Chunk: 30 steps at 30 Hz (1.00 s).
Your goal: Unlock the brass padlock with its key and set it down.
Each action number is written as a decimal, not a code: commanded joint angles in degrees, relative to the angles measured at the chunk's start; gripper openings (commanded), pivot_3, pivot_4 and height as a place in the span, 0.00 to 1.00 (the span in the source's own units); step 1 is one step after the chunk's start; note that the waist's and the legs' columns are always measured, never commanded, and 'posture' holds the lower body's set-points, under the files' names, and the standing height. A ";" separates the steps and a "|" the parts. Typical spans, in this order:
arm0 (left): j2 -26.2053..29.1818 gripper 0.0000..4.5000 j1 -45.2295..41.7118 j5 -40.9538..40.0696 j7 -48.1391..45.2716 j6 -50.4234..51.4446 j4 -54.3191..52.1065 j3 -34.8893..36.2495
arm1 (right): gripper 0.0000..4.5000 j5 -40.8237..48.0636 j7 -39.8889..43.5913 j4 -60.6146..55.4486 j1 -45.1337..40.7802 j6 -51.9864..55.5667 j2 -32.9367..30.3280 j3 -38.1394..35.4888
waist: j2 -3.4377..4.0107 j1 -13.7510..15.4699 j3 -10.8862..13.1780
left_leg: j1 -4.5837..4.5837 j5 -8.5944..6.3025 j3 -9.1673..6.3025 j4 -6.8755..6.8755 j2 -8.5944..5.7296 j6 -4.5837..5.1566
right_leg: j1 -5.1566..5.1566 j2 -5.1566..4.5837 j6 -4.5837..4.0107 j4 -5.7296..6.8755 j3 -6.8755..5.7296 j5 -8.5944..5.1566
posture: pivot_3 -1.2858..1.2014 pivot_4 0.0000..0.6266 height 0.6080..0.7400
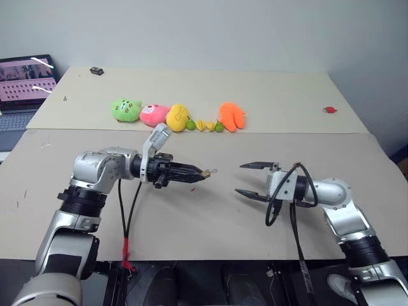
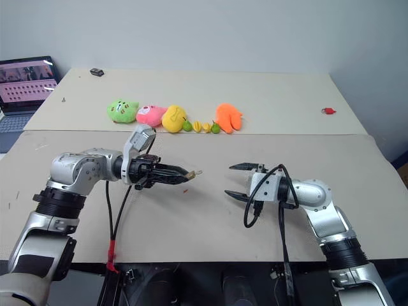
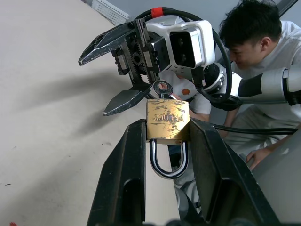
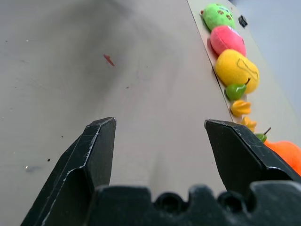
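1. Nearest the head camera, the two arms reach in over the table (image 1: 191,223). The left gripper (image 1: 199,174) points across toward the right one and is clamped on the brass padlock (image 3: 167,119), held clear above the table.
2. In the left wrist view the black fingers (image 3: 126,174) press the padlock's two flat sides; the silvery shackle (image 3: 168,162) hangs back between them, apparently still closed. The key (image 3: 161,87) sticks out of the lock's far end.
3. The right gripper (image 1: 253,180) faces the padlock, a short gap away, jaws spread wide and holding nothing.
4. Risk, as I judge it: the key head is small, so the right jaws could close beside it or knock it sideways. A push on the key could also twist the padlock within the pinch or pop it out onto the table.
5. Farther back lies a row of plush toys (image 1: 153,114) and small toy fruits (image 1: 204,125), well apart from the work.
6. At the far left edge stands a laptop (image 1: 25,86).
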 commanded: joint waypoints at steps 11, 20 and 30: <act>0.68 0.19 2.39 1.01 -1.62 -1.91 -3.28 -2.52 | 0.41 0.49 -0.17 -2.74 -4.95 -4.63 -0.44 0.30 | -0.01 0.07 0.00 | -0.02 0.00 0.00 0.02 0.00 0.00 | 0.00 0.00 -0.05 0.03 0.00 0.00 | 0.52 0.24 0.83; 0.42 0.19 2.06 0.66 -1.99 -1.03 -1.74 -2.69 | 0.34 -1.02 0.73 -5.13 -1.02 -14.73 -2.70 3.13 | -0.01 0.10 0.00 | 0.00 0.00 0.00 0.03 0.00 0.00 | 0.00 0.00 -0.04 0.05 0.00 0.00 | 0.52 0.24 0.83; -0.56 0.19 1.09 0.06 -1.92 0.62 -1.27 -2.50 | 0.34 -1.92 -1.20 -1.78 -5.57 -16.58 -1.88 3.25 | -0.01 -0.04 0.01 | 0.03 0.00 0.00 0.05 0.01 0.00 | 0.00 0.01 -0.05 0.08 0.01 0.00 | 0.52 0.24 0.83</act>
